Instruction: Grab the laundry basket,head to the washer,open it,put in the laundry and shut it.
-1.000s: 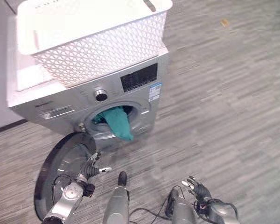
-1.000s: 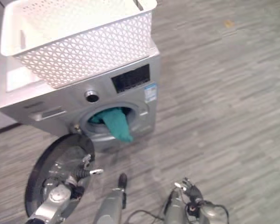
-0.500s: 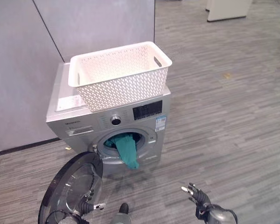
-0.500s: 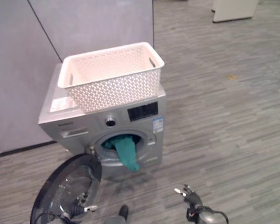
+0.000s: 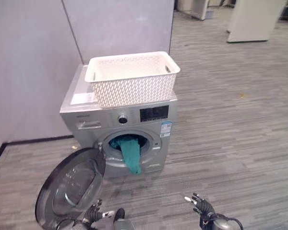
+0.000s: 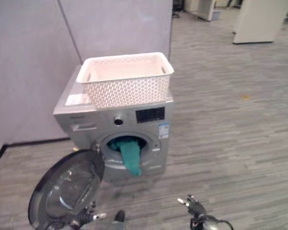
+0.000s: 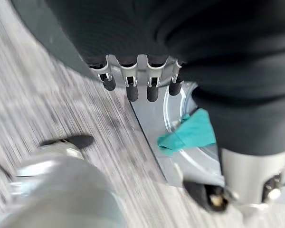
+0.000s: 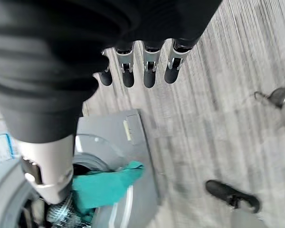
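A silver washer [image 5: 86,117] stands against a grey partition, with an empty white lattice laundry basket [image 5: 132,79] on top of it. Its round door [image 5: 69,187] is swung wide open to the left. A teal cloth [image 5: 130,152] lies in the drum opening and hangs over the rim. My left hand [image 5: 99,213] is low in front of the open door, fingers [image 7: 129,86] straight and holding nothing. My right hand [image 5: 202,208] hovers over the floor to the right, fingers [image 8: 143,69] spread and holding nothing. Both wrist views show the teal cloth [image 8: 107,184] in the opening.
A grey partition wall [image 5: 120,26] rises behind the washer. White furniture [image 5: 254,19] stands far back on the right. Grey plank floor [image 5: 230,129] stretches wide to the washer's right and front.
The camera has pulled back and lifted, so the washer looks smaller and farther. Both hands sit at the bottom edge. The door stays open and the cloth still hangs out.
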You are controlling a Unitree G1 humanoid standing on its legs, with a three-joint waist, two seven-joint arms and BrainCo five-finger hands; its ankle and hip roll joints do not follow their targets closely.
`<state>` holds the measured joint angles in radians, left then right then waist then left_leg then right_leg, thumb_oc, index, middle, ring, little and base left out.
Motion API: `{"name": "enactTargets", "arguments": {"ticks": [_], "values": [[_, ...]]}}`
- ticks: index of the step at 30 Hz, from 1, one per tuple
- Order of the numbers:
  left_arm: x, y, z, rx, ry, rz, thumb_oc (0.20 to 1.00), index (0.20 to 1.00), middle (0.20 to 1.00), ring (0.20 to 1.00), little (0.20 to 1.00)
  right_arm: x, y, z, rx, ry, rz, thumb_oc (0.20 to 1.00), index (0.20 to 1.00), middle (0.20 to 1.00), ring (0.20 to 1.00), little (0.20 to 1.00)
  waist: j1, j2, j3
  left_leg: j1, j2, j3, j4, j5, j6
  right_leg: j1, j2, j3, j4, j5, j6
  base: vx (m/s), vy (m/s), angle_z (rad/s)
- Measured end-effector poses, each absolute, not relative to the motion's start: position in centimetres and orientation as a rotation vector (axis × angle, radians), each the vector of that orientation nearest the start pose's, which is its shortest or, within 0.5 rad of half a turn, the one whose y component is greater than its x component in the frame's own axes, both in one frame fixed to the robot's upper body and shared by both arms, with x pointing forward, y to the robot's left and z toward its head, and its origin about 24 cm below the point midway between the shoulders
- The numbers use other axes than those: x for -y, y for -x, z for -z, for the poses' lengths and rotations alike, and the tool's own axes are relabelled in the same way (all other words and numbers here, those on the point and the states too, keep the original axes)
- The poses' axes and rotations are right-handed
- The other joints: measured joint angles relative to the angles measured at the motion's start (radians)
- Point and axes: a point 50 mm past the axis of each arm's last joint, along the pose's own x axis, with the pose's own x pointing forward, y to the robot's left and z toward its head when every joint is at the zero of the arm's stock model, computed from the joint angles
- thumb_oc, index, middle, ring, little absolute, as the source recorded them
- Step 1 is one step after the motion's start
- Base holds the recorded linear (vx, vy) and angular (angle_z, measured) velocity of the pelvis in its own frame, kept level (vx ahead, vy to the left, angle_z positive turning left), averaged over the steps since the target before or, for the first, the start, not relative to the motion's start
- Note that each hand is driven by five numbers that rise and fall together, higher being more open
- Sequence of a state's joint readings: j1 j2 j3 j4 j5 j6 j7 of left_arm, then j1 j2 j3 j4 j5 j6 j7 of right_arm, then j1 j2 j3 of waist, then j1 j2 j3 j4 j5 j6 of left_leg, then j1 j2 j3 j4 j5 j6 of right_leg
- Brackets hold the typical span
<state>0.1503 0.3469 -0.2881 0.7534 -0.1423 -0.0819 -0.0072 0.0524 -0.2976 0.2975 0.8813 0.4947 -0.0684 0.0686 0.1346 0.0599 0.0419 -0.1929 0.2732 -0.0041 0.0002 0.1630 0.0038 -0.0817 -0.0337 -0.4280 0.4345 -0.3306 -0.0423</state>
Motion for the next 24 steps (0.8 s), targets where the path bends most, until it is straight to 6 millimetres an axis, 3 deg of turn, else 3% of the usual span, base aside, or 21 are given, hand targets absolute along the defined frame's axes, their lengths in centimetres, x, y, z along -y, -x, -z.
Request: {"name": "enactTargets", "arguments": {"ticks": [1,2,3,4,5,6,7,9,12,15,19,24], "values": [[-22.1,-12.4,12.7,-0.870,-0.276,0.094,1.000,1.000,1.000,1.000,1.000,21.3,-14.3,13.2,-0.883,-0.079,0.030,1.000,1.000,1.000,1.000,1.000,0.002,0.004,0.012,-0.007,0.015,0.028,-0.005,-0.013,0.051,-0.013,0.026,0.000,0.006,-0.005,-0.019,-0.41,-0.124,0.20],[-22.6,-13.5,12.2,-0.849,-0.291,0.093,1.000,1.000,1.000,1.000,1.000,20.2,-15.2,13.1,-0.869,-0.085,0.001,1.000,1.000,1.000,1.000,1.000,-0.002,-0.076,0.046,-0.035,0.010,0.087,0.061,-0.088,0.050,-0.013,-0.027,-0.033,-0.052,0.055,-0.017,-0.28,-0.051,0.32],[-22.8,-13.9,12.0,-0.841,-0.301,0.095,1.000,1.000,1.000,1.000,1.000,19.8,-15.5,13.0,-0.860,-0.096,-0.006,1.000,1.000,1.000,1.000,1.000,-0.006,-0.116,0.063,-0.046,-0.013,0.049,0.166,-0.079,-0.016,0.008,-0.040,-0.041,-0.111,0.088,-0.026,-0.09,0.048,0.49],[-22.5,-14.2,11.9,-0.831,-0.294,0.101,1.000,1.000,1.000,1.000,1.000,20.1,-15.2,13.1,-0.868,-0.096,0.005,1.000,1.000,1.000,1.000,1.000,-0.021,-0.127,0.063,-0.029,-0.014,0.035,0.259,-0.080,-0.049,0.038,-0.037,-0.058,-0.176,0.119,-0.038,0.02,0.048,0.48],[-22.2,-14.5,11.8,-0.818,-0.289,0.107,1.000,1.000,1.000,1.000,1.000,20.3,-15.0,13.2,-0.874,-0.091,0.011,1.000,1.000,1.000,1.000,1.000,-0.030,-0.124,0.064,-0.006,-0.011,0.033,0.276,-0.079,-0.051,0.052,-0.035,-0.066,-0.200,0.116,-0.041,0.05,0.094,0.54],[-21.9,-14.9,11.6,-0.801,-0.283,0.116,1.000,1.000,1.000,1.000,1.000,20.7,-14.8,13.2,-0.878,-0.087,0.019,1.000,1.000,1.000,1.000,1.000,-0.044,-0.118,0.063,0.018,-0.010,0.043,0.318,-0.111,-0.095,0.058,-0.038,-0.100,-0.225,0.139,-0.025,0.02,0.038,0.51],[-21.5,-15.2,11.3,-0.779,-0.272,0.124,1.000,1.000,1.000,1.000,1.000,21.1,-14.5,13.2,-0.883,-0.089,0.038,1.000,1.000,1.000,1.000,1.000,-0.051,-0.100,0.050,0.065,-0.003,0.055,0.324,-0.121,-0.111,0.074,-0.025,-0.113,-0.276,0.163,-0.004,0.04,0.150,0.56],[-20.8,-15.6,11.2,-0.761,-0.255,0.132,1.000,1.000,1.000,1.000,1.000,21.6,-14.4,13.2,-0.881,-0.096,0.061,1.000,1.000,1.000,1.000,1.000,-0.073,-0.052,0.034,0.158,0.016,0.061,0.231,-0.117,-0.117,0.079,0.003,-0.113,-0.318,0.194,0.004,0.10,0.170,0.54],[-20.5,-15.2,11.4,-0.773,-0.242,0.132,1.000,1.000,1.000,1.000,1.000,21.7,-13.6,13.5,-0.900,-0.106,0.072,1.000,1.000,1.000,1.000,1.000,-0.092,-0.028,0.018,0.235,0.041,0.081,0.075,-0.081,-0.164,0.077,0.012,-0.129,-0.319,0.194,0.013,0.02,0.078,0.47],[-20.6,-14.6,11.4,-0.776,-0.231,0.127,1.000,1.000,1.000,1.000,1.000,21.6,-13.3,13.6,-0.908,-0.107,0.072,1.000,1.000,1.000,1.000,1.000,-0.073,-0.012,0.010,0.229,0.044,0.097,0.065,-0.044,-0.169,0.081,0.015,-0.133,-0.316,0.195,0.015,0.02,0.093,0.09],[-21.3,-14.4,10.9,-0.760,-0.234,0.110,1.000,1.000,1.000,1.000,1.000,21.0,-13.2,13.8,-0.920,-0.100,0.051,1.000,1.000,1.000,1.000,1.000,-0.056,-0.026,0.001,0.227,0.018,0.091,0.043,-0.045,-0.174,0.080,-0.004,-0.134,-0.317,0.210,0.040,-0.01,0.075,0.18],[-21.7,-14.7,10.6,-0.740,-0.226,0.083,1.000,1.000,1.000,1.000,1.000,20.9,-13.1,13.9,-0.925,-0.088,0.042,1.000,1.000,1.000,1.000,1.000,-0.045,-0.021,-0.003,0.227,-0.004,0.068,0.018,-0.052,-0.173,0.081,-0.025,-0.131,-0.315,0.219,0.054,0.00,0.059,0.19]]}}
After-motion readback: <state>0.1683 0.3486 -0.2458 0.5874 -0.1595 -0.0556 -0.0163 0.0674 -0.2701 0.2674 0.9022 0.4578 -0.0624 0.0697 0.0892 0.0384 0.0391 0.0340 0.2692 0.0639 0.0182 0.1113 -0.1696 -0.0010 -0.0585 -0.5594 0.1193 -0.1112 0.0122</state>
